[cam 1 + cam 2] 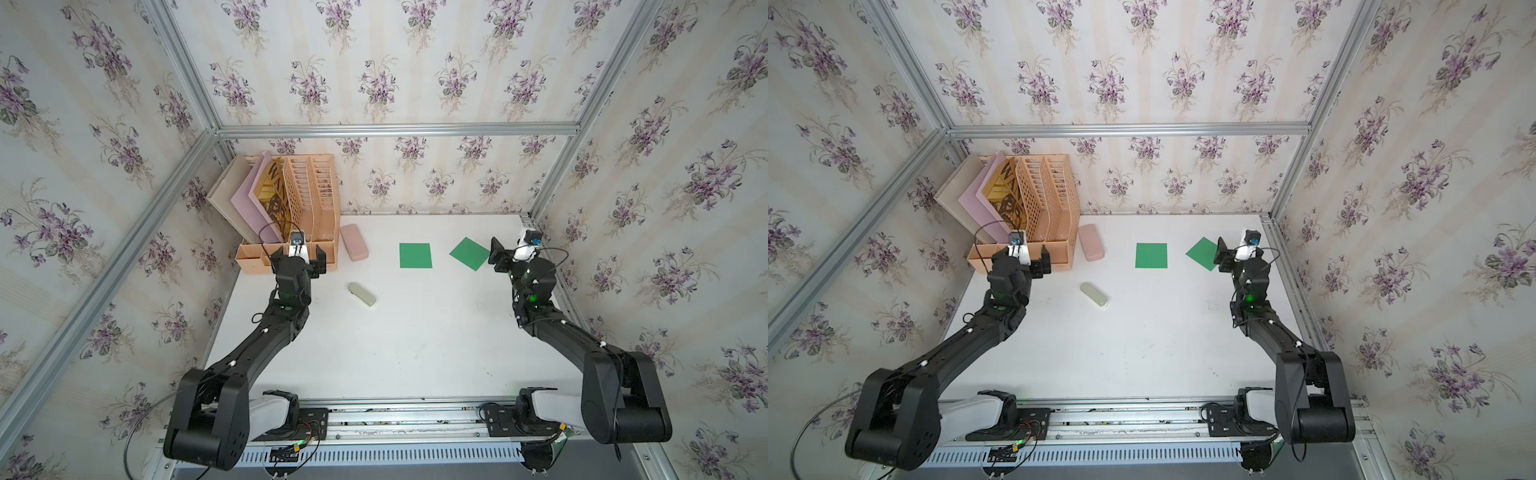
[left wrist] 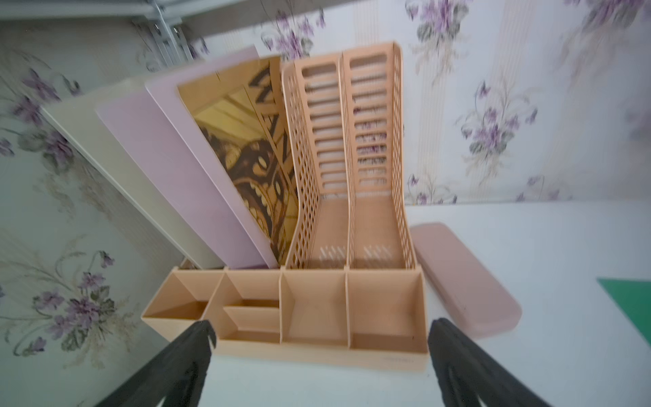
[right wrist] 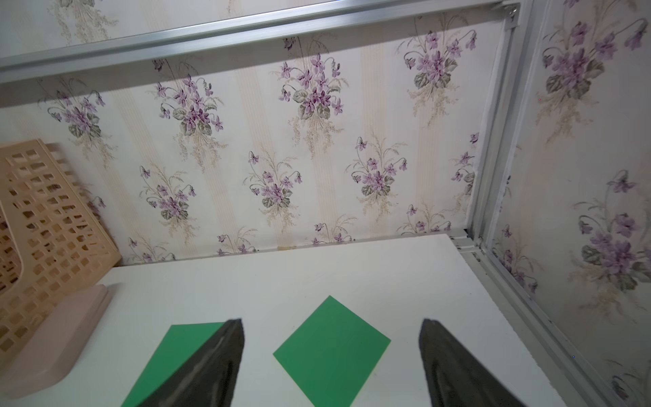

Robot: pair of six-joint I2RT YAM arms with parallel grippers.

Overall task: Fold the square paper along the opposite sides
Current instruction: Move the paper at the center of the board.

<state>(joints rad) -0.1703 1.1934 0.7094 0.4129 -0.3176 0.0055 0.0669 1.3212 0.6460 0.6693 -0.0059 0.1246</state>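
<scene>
1. White tabletop [image 1: 415, 353]: enclosed by walls papered with violets.
2. Left arm [image 1: 270, 332]: reaches to the far left corner. In the left wrist view, its jaws stand wide apart and grip nothing, just short of the organiser's front trays.
3. Right arm [image 1: 557, 332]: reaches along the right edge. In the right wrist view, its jaws stand parted, somewhat narrower than the left pair, with nothing between them. They are clear of the surface.
4. Peach desk organiser [image 1: 316, 195]: stands in the far left corner. Cream and pink folders [image 1: 245, 195] and a printed yellow-brown sheet lean in its left slot.
5. Pink case [image 1: 354, 248]: closed, lying just right of the organiser.
6. Square-on green paper [image 1: 415, 255]: far centre, flat, edges parallel to the tabletop's. No fold or crease is visible.
7. Cornerwise green paper [image 1: 469, 253]: right of the first and apart from it, turned like a diamond. It is flat and unfolded, plain green all over. Its right corner lies just beside the right arm's jaws, and in the right wrist view [image 3: 331, 352] it shows between them.
8. Beige case [image 1: 362, 295]: small, closed, lying alone left of centre.
</scene>
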